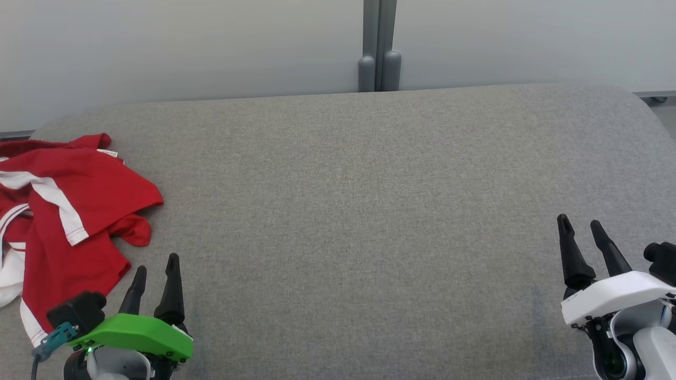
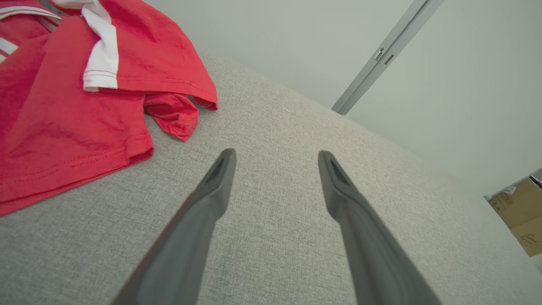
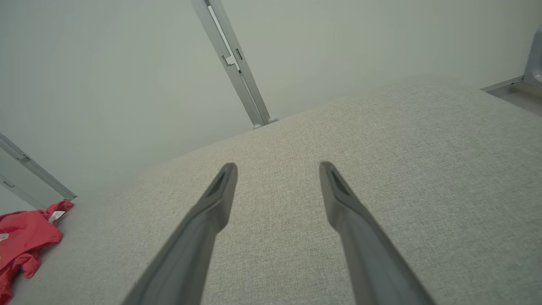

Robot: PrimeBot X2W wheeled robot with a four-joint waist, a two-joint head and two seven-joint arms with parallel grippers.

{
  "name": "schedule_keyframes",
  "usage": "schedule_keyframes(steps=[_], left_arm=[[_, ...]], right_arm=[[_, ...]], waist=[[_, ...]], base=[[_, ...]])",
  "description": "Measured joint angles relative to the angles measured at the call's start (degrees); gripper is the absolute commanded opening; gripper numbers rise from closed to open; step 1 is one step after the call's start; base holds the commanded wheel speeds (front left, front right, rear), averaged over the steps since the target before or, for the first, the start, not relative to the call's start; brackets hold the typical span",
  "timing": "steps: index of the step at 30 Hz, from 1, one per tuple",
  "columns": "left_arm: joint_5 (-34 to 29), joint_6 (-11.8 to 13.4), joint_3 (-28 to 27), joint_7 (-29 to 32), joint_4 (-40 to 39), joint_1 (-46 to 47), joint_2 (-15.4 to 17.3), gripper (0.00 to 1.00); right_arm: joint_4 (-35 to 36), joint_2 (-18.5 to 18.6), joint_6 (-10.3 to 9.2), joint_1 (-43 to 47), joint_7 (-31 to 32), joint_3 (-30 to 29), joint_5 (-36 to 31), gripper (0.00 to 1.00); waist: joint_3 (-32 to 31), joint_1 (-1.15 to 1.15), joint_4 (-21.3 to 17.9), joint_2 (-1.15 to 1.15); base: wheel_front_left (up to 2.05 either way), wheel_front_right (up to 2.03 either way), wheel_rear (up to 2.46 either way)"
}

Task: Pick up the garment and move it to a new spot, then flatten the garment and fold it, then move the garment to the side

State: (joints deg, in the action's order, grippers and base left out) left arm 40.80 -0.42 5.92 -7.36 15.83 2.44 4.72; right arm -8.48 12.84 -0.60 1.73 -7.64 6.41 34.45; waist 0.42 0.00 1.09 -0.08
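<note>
- Red garment [image 1: 68, 211] with white stripes lies in a crumpled heap at the far left edge of the grey padded tabletop [image 1: 369, 211]. Part of it runs off the head view's left side.
- Cloth is bunched and overlapping: a sleeve or corner is tucked under the top layer, and a small white label [image 1: 108, 153] shows at the back edge. Nothing is flattened, and I see no deliberate fold.
- Left tool [image 1: 156, 263] is released, fingers apart with nothing between them. It sits just beside the garment's near right corner, not touching it. Its wrist view shows bare fabric surface between the fingers and the red hem up to the left.
- Right tool [image 1: 579, 220] is also released and empty, well apart from the garment on the opposite side of the tabletop.
- The middle of the tabletop is bare, a likely landing spot.
- A plain pale wall [image 1: 185, 47] stands behind, and a cardboard box [image 2: 516, 212] sits off past the tabletop's end.
- Progress, my read: right at the start. The pick-up has not begun.
- Left to do: grasp the garment, carry it to a new spot, spread it flat, fold it, then shift it aside.
- The left tool looks best placed for the first grasp.
</note>
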Motion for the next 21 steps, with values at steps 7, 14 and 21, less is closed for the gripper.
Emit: schedule_keyframes(steps=[7,14,21], left_arm=[[-5.12,0.2,0.15,-1.3,-0.19,0.0,0.0,1.0],[-10.67,0.52,0.43,-2.79,-0.23,0.0,0.01,1.0],[-14.9,0.52,0.35,-4.1,0.41,-0.01,0.02,1.0]], right_arm=[[0.48,0.48,-0.55,0.25,-1.36,1.19,-5.09,1.0],[0.85,1.4,-1.1,1.19,-2.5,1.6,-10.53,1.0],[1.44,1.54,-2.02,1.46,-3.93,2.02,-15.23,1.0]], waist=[[0.08,0.0,0.0,0.0],[0.16,0.0,-0.09,0.0],[0.18,0.0,-0.17,0.0]], base=[[0.0,0.0,0.0],[0.0,0.0,0.0],[0.0,0.0,0.0]])
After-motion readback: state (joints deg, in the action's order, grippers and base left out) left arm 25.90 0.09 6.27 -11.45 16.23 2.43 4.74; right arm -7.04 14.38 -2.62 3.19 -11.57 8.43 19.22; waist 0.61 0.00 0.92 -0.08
